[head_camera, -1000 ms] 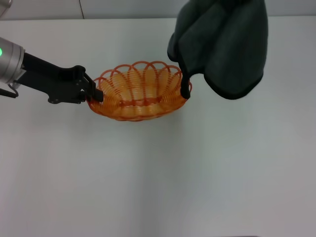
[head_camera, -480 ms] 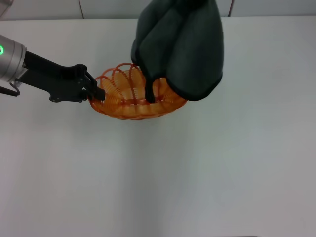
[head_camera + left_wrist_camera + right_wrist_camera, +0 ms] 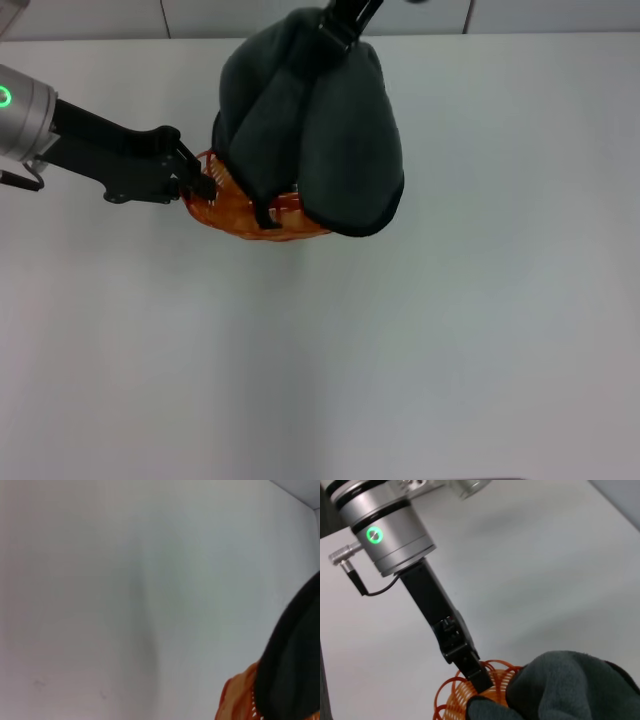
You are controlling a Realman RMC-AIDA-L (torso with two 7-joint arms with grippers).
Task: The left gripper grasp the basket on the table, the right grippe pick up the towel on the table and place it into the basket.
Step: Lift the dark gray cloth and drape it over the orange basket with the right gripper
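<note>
Hanging straight over the basket on the counter, the towel dangles from the right hand clamped on its top, while the left hand pinches the basket's left rim (so basically just lower it).

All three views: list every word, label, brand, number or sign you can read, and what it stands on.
None can be read.
The left hand, gripping the basket, carries no legible marking; its arm shows only a green ring, no lettering.
The towel, hanging from the right hand, shows no tag.
The table bears no print.
</note>
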